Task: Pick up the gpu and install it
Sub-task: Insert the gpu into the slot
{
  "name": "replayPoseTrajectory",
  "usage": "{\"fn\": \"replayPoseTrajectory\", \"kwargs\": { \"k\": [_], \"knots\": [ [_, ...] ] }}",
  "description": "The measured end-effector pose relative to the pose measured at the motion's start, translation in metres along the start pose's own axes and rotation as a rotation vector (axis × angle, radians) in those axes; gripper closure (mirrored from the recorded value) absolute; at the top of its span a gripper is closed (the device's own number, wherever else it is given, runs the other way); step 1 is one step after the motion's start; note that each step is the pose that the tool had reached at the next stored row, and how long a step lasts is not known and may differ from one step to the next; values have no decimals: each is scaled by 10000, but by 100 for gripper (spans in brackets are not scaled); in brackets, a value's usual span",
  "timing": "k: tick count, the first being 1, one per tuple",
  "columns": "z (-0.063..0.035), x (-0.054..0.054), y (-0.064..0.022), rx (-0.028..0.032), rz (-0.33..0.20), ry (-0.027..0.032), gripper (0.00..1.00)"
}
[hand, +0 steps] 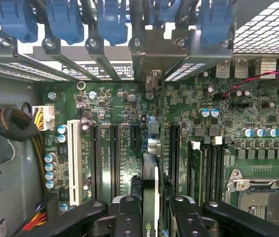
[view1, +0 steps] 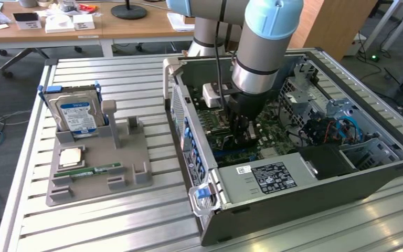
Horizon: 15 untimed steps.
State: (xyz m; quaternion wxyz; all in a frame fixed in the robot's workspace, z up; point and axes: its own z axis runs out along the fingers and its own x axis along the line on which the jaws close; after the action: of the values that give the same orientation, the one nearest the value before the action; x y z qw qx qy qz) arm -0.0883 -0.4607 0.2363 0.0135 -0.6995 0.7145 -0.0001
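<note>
- Leftmost in the exterior view, a hard drive (view1: 75, 114) is standing upright in a gray fixture (view1: 135, 152), with a RAM stick (view1: 96, 171) lying flat on it.
- Centrally, the arm is reaching down into the open computer case (view1: 327, 184); its gripper (view1: 243, 137) is hanging just over the motherboard (view1: 224, 144).
- Seen from the wrist, the gripper (hand: 150, 210) is clamping the gpu (hand: 150, 180) edge-on between narrow fingers (hand: 129, 215), above the expansion slots (hand: 114, 148) and in line with the rear bracket openings (hand: 151, 61).
</note>
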Motion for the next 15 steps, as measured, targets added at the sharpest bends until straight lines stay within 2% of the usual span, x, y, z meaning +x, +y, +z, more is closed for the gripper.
{"fn": "replayPoseTrajectory", "kwargs": {
  "k": [15],
  "knots": [
    [1,0,0,-1,0,-1,74]
  ]
}}
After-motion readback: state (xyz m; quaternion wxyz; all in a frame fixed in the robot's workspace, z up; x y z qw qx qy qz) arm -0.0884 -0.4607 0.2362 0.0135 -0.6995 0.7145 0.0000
